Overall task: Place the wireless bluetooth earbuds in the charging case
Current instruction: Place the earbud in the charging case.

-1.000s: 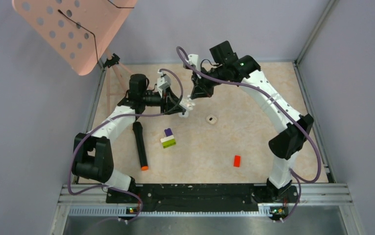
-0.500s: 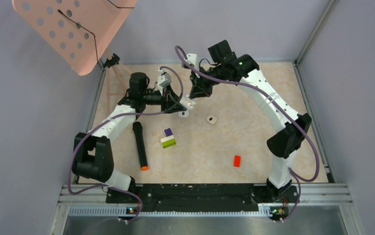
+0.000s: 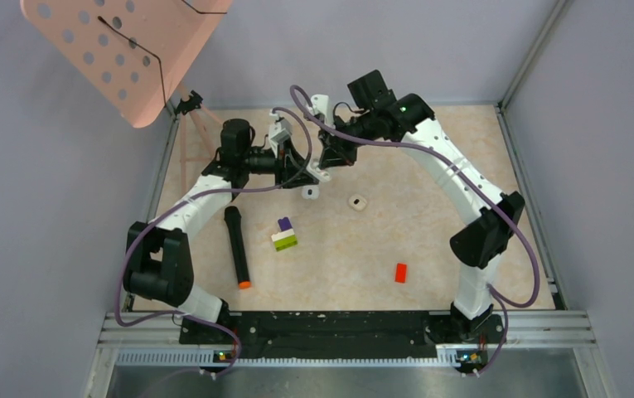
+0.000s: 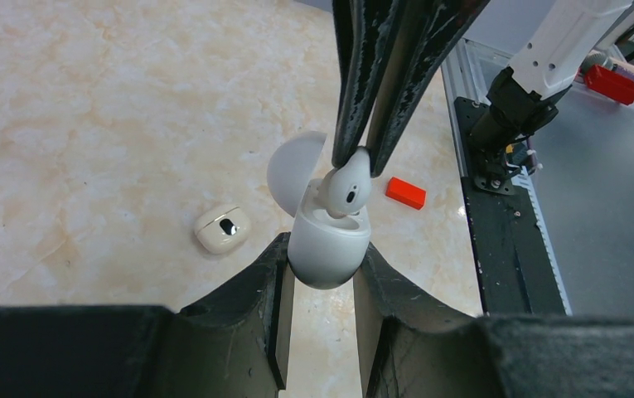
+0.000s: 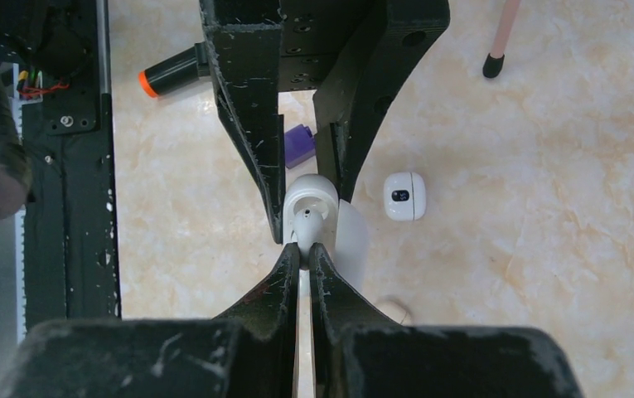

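The right gripper (image 5: 299,249), pinching an earbud (image 4: 346,187), moves slightly nearer the loose white case (image 3: 356,201), arriving directly over the charging case (image 4: 328,247) held by the left gripper (image 4: 321,253).

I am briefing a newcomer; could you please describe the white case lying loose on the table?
On the beige table, look at the far middle, where the left tool clamps an open case. Just in front of it, lying flat, is the small white case. Unlike the clamped one, nothing touches it, and its top bears a dark mark.
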Tool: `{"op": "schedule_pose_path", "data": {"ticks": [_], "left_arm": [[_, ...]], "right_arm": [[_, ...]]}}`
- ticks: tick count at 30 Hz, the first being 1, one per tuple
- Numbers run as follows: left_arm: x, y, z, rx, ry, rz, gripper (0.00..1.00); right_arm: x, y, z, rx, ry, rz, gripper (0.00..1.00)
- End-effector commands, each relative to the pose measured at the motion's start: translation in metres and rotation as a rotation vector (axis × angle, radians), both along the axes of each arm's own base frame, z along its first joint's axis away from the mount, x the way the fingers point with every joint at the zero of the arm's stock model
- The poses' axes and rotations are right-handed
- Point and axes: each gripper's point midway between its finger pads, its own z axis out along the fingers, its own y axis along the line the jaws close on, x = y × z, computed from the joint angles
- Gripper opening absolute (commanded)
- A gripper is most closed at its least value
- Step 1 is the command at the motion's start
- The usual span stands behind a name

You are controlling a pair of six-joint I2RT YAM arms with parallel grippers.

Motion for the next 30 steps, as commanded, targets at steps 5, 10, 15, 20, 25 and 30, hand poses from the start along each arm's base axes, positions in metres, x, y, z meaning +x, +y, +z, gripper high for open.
{"op": "schedule_pose_path", "data": {"ticks": [5,10,15,20,25,30], "left_arm": [[-0.005,-0.005,0.027,-0.040,-0.126,-0.056,0.00],[-0.008,-0.009,0.027,-0.040,-0.134,-0.066,0.00],[-0.010,-0.013,0.028,-0.041,-0.157,-0.078,0.00],[-0.009,-0.013,0.028,-0.037,-0.162,-0.070,0.00],[-0.009,-0.010,0.023,-0.025,-0.136,-0.051,0.00],[-0.008,-0.009,0.022,-0.024,-0.131,-0.048,0.00]], "right_arm": [[0.003,0.008,0.003,-0.025,-0.085,0.032,0.00],[0.001,0.011,-0.003,-0.034,-0.063,0.045,0.00],[0.003,0.017,-0.007,-0.034,-0.061,0.049,0.00],[0.006,0.019,-0.001,-0.038,-0.078,0.022,0.08],[-0.003,0.002,0.039,0.040,-0.121,0.005,0.18],[-0.008,-0.023,0.069,0.090,-0.145,-0.048,0.26]]}}
